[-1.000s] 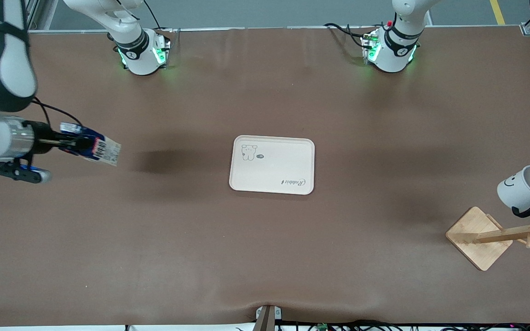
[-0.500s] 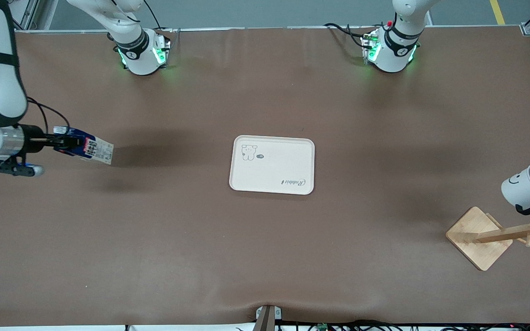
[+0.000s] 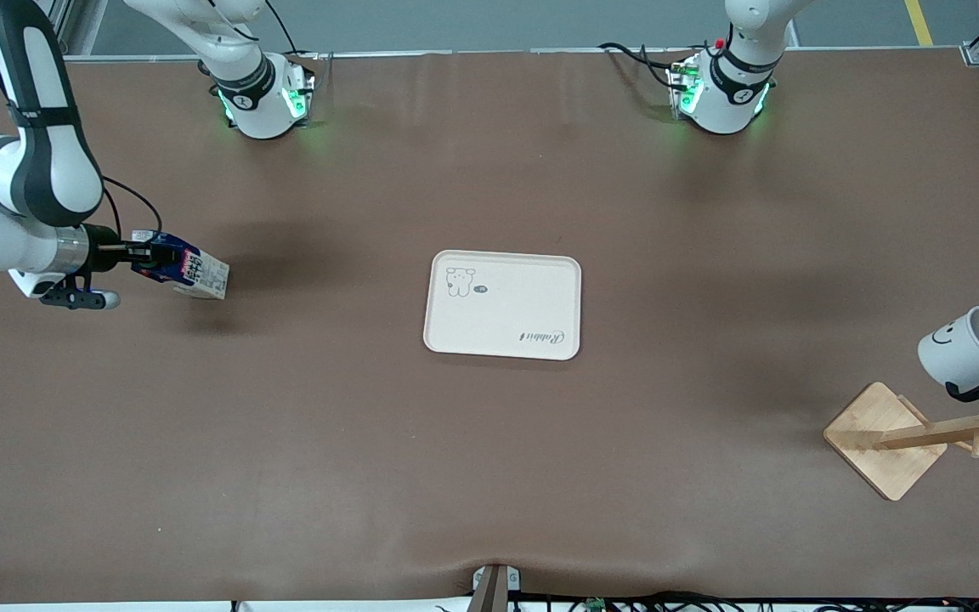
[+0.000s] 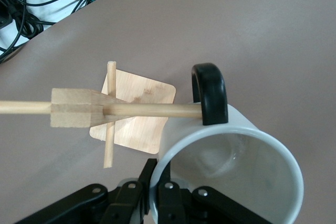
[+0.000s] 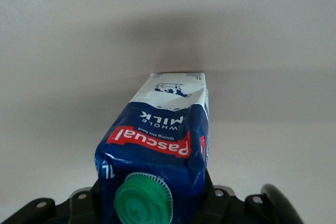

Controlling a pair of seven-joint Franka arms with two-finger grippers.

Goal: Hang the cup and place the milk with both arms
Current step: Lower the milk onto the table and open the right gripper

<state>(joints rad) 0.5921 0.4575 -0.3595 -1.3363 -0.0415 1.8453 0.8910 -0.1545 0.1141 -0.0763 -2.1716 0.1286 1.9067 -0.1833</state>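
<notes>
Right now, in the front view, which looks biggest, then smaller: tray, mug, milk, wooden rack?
1. Tray.
2. Wooden rack, though its edge is cut off.
3. Mug, also partly cut off.
4. Milk, close to the mug; the mug is held up in the air, so unsure.

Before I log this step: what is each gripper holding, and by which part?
Left gripper grips the mug by its rim, over the wooden rack. Right gripper grips the milk carton at its capped top.
</notes>
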